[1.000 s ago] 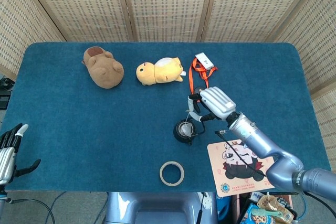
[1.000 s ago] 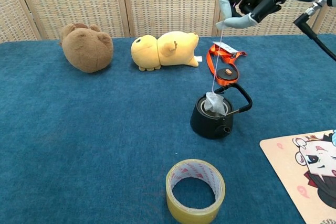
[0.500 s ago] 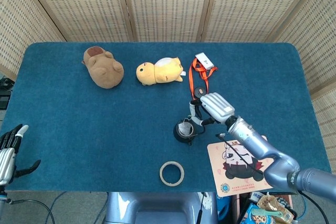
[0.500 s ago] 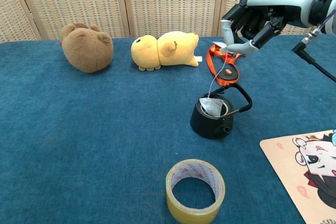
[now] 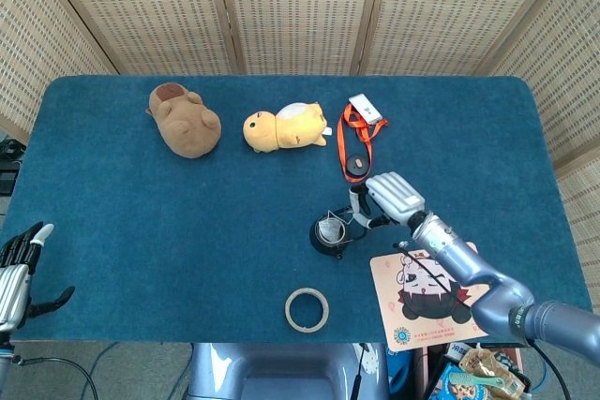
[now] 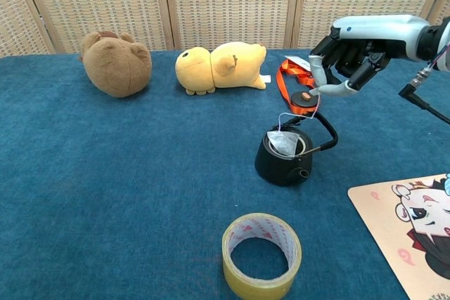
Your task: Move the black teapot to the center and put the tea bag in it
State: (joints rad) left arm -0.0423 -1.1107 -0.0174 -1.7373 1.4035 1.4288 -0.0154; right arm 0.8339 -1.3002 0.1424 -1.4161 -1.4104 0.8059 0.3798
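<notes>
Holding the tea bag's string pinched in its fingertips, the right hand point(image 6: 349, 57) is hovering just above and behind the teapot point(image 6: 286, 154). The tea bag point(image 6: 283, 143) is lying in the pot's open mouth, its string point(image 6: 301, 110) looping slack up to the hand. The teapot is standing on the desk point(image 5: 141, 203) slightly right of the centre, its handle raised toward the hand. The left hand point(image 5: 17, 267) is resting open, fingers apart and holding nothing, beside the front left corner. A tape roll point(image 6: 261, 254) is lying at the front edge, just in front of the pot. Judged risk: should the hand be lifting away before letting go, the string would be tightening and pulling the bag back out; it might also be snagging on the raised handle.
</notes>
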